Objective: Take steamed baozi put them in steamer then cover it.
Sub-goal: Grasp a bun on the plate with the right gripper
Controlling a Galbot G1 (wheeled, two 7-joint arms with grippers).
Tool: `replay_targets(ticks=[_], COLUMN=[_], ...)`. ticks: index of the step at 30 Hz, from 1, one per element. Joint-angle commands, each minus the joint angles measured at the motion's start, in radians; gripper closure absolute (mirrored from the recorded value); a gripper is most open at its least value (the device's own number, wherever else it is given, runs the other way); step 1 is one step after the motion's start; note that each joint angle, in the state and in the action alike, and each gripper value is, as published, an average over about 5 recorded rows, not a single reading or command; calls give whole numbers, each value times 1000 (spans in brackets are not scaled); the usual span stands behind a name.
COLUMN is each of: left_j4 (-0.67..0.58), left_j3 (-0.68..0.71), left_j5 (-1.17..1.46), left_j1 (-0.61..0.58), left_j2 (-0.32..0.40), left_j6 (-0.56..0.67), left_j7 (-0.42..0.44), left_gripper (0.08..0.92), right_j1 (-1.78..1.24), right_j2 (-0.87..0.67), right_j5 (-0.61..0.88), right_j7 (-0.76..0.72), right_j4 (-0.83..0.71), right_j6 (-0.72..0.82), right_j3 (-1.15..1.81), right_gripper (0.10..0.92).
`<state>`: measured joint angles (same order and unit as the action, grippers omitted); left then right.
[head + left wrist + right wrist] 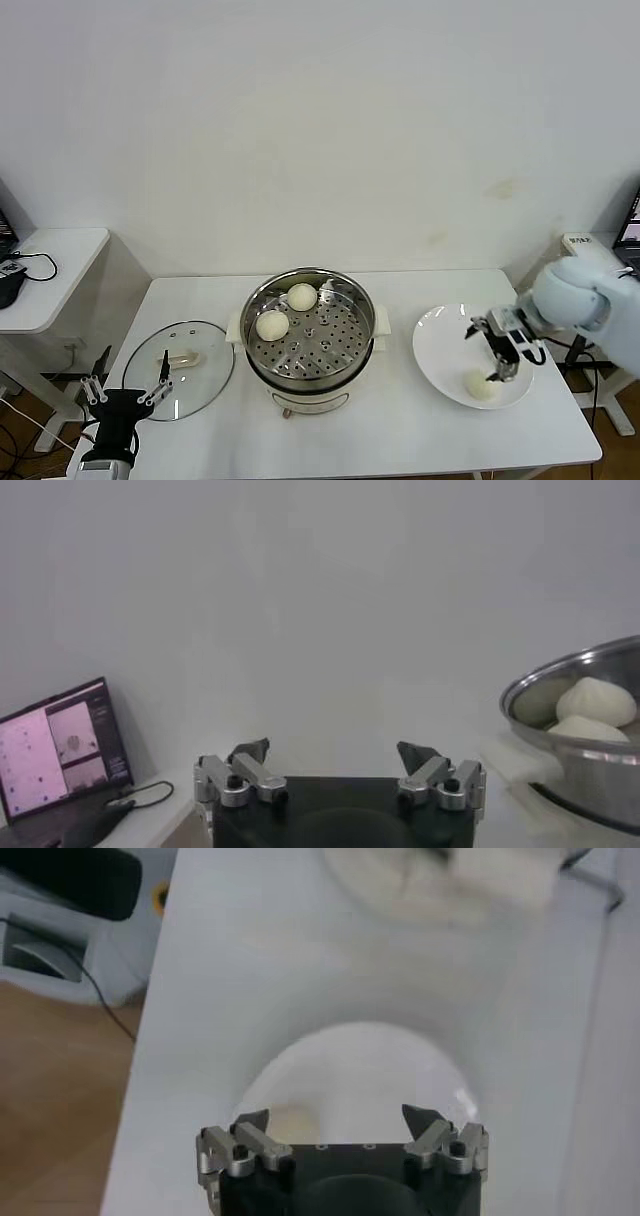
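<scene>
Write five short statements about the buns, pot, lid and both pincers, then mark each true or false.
1. Two steamed baozi lie in the steamer. True.
2. The cover sits on the steamer. False: it lies on the table to the steamer's left.
3. The right pincer is open above the white plate. True.
4. The plate holds three baozi. False: only one shows there.
5. The left pincer grips the cover's handle. False: it is open, near the table's front left edge, holding nothing.

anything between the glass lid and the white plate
The steamer stands between the cover and the plate, with two baozi in it, in the head view.
</scene>
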<state>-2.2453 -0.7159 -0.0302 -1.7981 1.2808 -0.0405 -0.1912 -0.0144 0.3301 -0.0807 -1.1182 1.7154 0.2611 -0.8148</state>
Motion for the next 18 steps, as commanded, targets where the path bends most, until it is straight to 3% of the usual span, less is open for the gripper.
replay_targets(ticks=[1, 18], left_j4=[2, 23], left_j3=[-1, -17], left_j5=[-6, -6], left_j1=[-6, -6], left_j2=[2, 6], left_j6=[0, 3], left_j7=[-1, -1], left_gripper=[177, 177], right_j1=[-268, -226], right_j2=[16, 146], right_j5=[-110, -136], right_j7=[10, 33], right_j4=[-86, -246], right_j6=[-25, -19], right_j3=[207, 141], right_gripper=[203, 203])
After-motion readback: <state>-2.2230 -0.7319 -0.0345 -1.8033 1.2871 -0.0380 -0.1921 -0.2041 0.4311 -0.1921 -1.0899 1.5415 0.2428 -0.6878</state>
